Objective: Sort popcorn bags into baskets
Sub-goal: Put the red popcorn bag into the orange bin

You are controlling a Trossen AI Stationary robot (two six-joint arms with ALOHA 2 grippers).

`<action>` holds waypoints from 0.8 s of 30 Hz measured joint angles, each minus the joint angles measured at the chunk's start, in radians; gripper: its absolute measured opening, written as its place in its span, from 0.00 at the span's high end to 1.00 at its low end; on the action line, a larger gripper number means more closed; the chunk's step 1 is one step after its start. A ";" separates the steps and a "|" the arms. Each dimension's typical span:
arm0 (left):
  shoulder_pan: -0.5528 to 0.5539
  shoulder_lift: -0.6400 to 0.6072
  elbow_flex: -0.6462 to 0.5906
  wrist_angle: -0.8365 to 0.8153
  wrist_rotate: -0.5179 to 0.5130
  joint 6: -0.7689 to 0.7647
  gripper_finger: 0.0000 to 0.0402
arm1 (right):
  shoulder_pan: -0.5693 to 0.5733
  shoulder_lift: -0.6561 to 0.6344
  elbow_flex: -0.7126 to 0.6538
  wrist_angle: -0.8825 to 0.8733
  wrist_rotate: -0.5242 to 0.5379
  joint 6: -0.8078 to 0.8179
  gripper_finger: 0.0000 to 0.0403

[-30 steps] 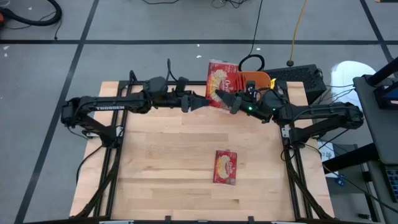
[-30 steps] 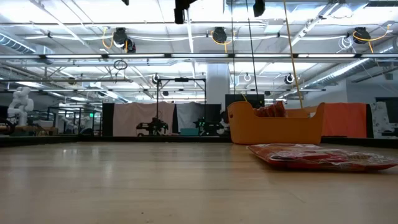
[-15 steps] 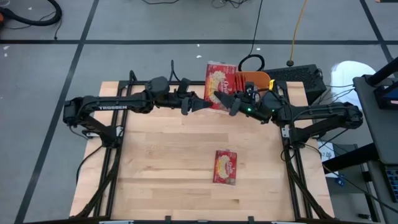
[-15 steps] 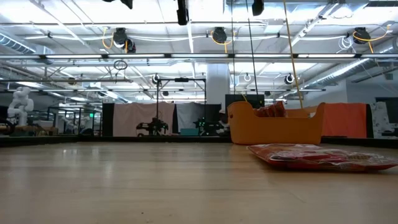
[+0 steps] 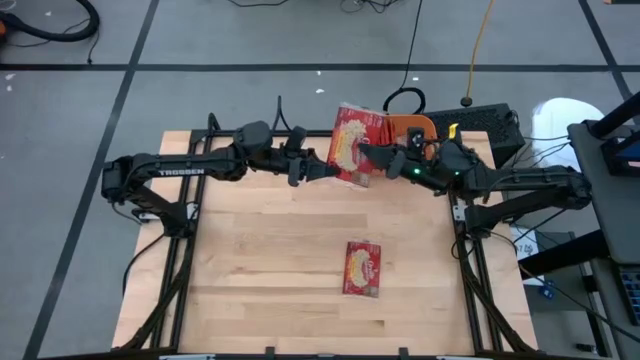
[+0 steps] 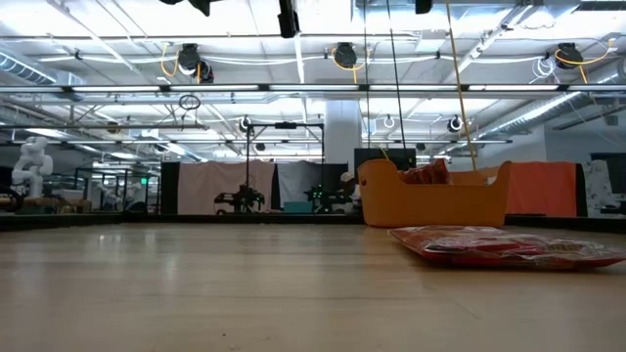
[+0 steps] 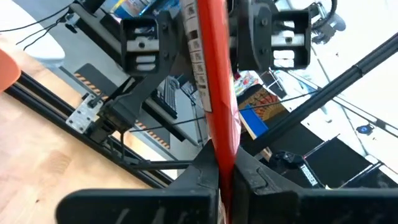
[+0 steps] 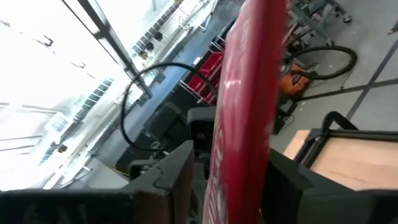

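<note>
Above the table's far edge | popcorn bag (image 5: 355,143) hanging edge-on, passing between arms | left gripper (image 5: 325,168) clamping its lower edge | right gripper (image 5: 369,155) spreading apart beside it, seemingly releasing | orange basket (image 5: 412,128) just beyond, reachable | second bag (image 5: 363,268) lying flat, well clear.
</note>
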 joint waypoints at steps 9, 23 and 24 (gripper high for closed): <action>0.000 0.000 0.000 -0.006 0.001 0.002 0.98 | -0.030 -0.048 0.000 -0.081 -0.122 0.059 0.69; 0.001 -0.001 -0.001 -0.016 -0.005 0.011 0.96 | -0.030 -0.044 0.000 -0.183 -0.126 0.058 0.85; 0.001 -0.001 -0.001 -0.017 -0.006 0.016 0.97 | -0.029 -0.044 0.000 -0.182 -0.127 0.058 0.87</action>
